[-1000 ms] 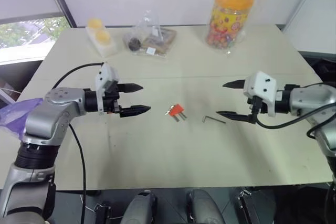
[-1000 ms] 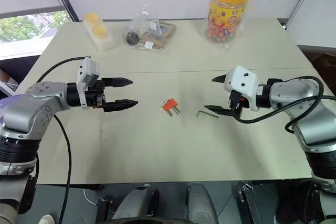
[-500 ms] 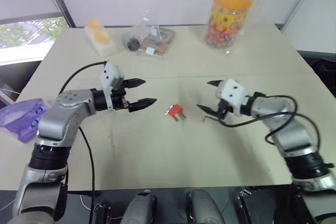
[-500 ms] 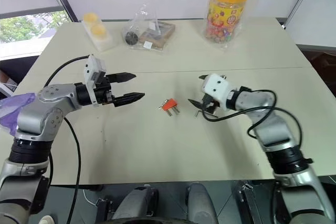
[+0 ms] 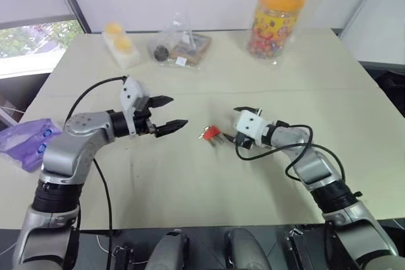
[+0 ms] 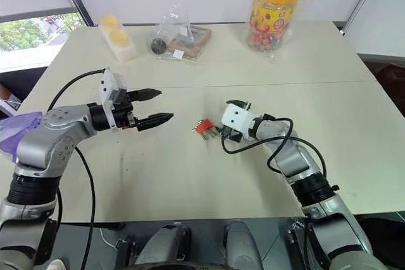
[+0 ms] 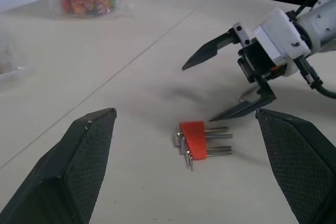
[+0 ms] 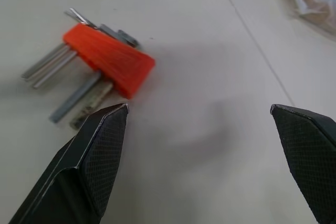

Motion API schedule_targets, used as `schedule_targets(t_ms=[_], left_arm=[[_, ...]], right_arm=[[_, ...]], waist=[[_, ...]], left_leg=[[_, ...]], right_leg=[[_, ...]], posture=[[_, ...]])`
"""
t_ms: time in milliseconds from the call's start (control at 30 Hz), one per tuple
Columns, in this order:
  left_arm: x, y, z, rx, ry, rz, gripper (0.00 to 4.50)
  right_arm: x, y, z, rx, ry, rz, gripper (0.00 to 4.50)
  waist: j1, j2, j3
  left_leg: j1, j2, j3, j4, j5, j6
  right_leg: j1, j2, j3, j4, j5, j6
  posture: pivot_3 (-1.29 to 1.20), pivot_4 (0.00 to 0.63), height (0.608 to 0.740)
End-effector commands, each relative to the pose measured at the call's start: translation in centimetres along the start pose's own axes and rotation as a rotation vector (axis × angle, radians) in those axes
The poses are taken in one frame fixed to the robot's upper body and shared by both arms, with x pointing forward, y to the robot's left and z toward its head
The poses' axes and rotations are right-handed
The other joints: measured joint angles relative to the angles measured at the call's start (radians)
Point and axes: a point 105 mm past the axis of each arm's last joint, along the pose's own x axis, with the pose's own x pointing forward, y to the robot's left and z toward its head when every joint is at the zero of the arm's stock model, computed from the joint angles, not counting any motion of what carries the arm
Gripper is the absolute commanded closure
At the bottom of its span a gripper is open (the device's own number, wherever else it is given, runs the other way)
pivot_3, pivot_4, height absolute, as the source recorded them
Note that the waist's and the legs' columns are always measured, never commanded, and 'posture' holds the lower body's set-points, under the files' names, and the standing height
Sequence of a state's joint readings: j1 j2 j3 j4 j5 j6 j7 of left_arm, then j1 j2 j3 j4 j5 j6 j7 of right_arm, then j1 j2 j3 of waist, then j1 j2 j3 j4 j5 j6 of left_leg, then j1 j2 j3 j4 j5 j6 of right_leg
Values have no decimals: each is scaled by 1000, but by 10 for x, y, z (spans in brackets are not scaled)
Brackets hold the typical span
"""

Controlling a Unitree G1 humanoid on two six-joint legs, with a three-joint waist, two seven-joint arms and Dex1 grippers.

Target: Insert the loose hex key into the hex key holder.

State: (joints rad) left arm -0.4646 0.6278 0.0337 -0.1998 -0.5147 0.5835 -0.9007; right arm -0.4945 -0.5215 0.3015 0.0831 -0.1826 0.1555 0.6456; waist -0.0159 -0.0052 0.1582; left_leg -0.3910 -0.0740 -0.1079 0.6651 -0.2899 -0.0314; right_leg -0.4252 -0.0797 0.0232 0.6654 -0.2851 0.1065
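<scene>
Here my right pincer, wide open and empty, sits over the loose key, beside the red holder.

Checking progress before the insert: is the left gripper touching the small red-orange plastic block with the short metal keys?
Apart. The left eye view shows a strip of bare table between the open left gripper and the red-orange plastic hex key holder.
</scene>
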Motion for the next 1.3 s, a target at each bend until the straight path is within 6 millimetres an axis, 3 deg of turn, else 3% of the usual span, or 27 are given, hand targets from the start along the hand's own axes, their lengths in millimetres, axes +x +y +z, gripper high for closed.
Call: schedule_targets(t_ms=[33,767,1300], left_arm=[[-5,0,13,41,-35,17,60],[-3,1,16,59,-53,40,60],[-4,0,17,71,-57,58,60]], right_arm=[[2,-3,15,-42,-49,-4,0],[11,36,24,16,-69,181,0],[32,40,14,132,6,236,0]], waist=[[0,0,0],[-2,0,0],[-8,0,0]], left_leg=[[0,0,0,0,0,0],[0,0,0,0,0,0],[1,1,0,0,1,-1]], right_leg=[[0,0,0,0,0,0],[0,0,0,0,0,0],[1,1,0,1,0,0]], posture=[[0,150,740],[0,150,740],[0,150,740]])
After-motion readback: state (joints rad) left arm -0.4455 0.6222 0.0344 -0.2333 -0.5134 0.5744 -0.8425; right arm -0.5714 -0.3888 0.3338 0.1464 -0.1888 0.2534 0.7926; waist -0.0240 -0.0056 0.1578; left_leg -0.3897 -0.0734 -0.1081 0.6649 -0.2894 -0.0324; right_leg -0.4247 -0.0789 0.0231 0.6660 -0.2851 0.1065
